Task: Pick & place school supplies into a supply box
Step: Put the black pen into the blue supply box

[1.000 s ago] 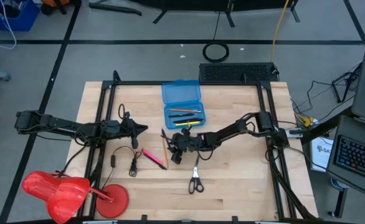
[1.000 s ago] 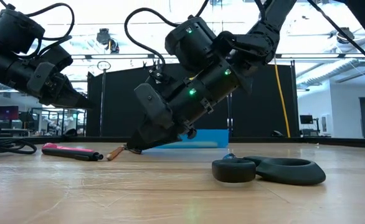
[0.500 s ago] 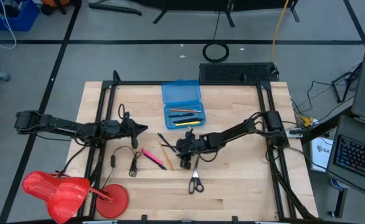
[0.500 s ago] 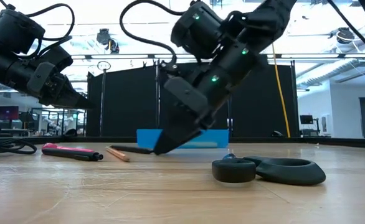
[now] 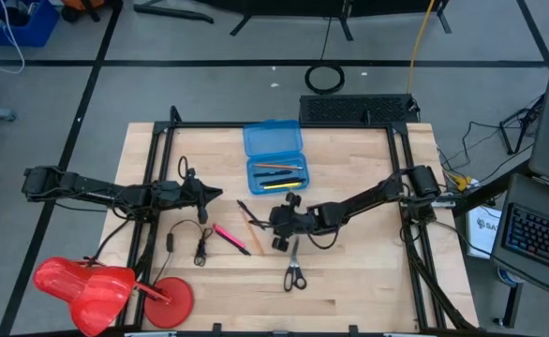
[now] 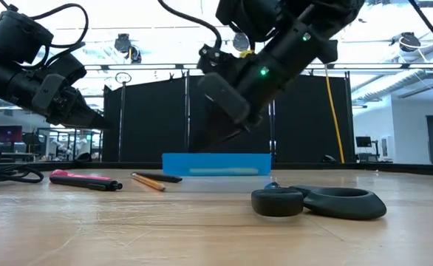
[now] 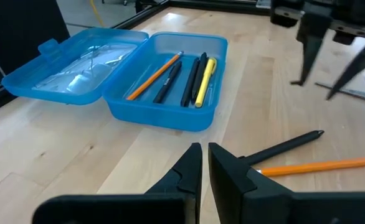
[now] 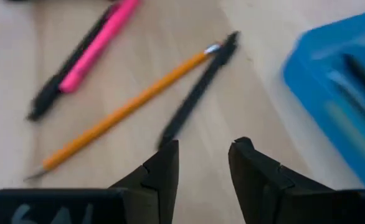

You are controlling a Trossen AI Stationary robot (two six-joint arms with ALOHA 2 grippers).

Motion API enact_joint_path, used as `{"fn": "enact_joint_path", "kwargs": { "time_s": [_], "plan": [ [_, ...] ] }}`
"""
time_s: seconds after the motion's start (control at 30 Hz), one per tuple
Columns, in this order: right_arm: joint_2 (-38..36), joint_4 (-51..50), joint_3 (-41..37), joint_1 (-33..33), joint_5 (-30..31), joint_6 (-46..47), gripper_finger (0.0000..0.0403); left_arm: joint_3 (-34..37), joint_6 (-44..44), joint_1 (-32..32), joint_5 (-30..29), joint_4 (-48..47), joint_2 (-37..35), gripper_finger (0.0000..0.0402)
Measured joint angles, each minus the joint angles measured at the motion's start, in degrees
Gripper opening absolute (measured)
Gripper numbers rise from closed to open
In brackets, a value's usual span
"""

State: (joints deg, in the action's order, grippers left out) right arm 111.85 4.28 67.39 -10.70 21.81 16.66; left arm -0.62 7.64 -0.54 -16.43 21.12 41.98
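Note:
The blue supply box (image 5: pixel 274 159) lies open at the table's far middle, its lid (image 7: pixel 76 62) flat on the table. Its tray (image 7: pixel 170 84) holds an orange pencil, black pens and a yellow pen. A black pen (image 5: pixel 245 211), an orange pencil (image 5: pixel 253 230) and a pink pen (image 5: pixel 229 238) lie flat on the wood in front of it. The black-handled scissors (image 5: pixel 294 273) lie nearer the front edge. My right gripper (image 5: pixel 278 243) hangs open above the table beside the pencil, with nothing between its fingers (image 8: pixel 164 165). My left gripper (image 7: pixel 204 165) waits shut at the left, above the table.
A thin black cable with a plug (image 5: pixel 200 245) lies left of the pink pen. Red plastic objects (image 5: pixel 96 285) sit at the near left corner. Bare wood lies to the right of the scissors and the box.
My right gripper has risen from the tabletop by the pencil and black pen, drawn a little toward the right and near edges, and rolled somewhat. It has stayed open and carries nothing. The pens lie on the table.

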Motion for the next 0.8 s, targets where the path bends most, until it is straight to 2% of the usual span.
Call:
{"fn": "enact_joint_path", "kwargs": {
  "time_s": [0.07,0.23,0.4,0.5,0.7,0.8],
  "plan": [
    [1.03,3.78,-0.06,0.02,-2.24,-0.11,0.0128,0.0,0.01,-0.01,0.0,0.0,0.02,0.0031],
    [4.0,11.59,0.03,0.07,-1.76,-0.98,0.0128,0.0,0.15,-0.01,0.0,0.02,0.02,0.0031],
    [8.21,20.39,0.03,0.07,3.51,-1.29,0.0128,0.0,0.11,0.01,0.0,0.02,0.02,0.0031],
    [10.86,24.91,0.03,0.08,3.78,-1.31,0.0128,0.0,0.09,-0.01,0.0,-0.02,0.02,0.0031],
    [12.81,28.08,0.03,-1.05,11.43,-4.06,0.0128,0.0,0.08,0.0,0.0,-0.06,0.01,0.0031],
    [12.81,28.51,0.03,-1.48,12.44,-4.55,0.0128,0.0,0.04,-0.01,0.0,-0.07,0.02,0.0031]
  ]
}}
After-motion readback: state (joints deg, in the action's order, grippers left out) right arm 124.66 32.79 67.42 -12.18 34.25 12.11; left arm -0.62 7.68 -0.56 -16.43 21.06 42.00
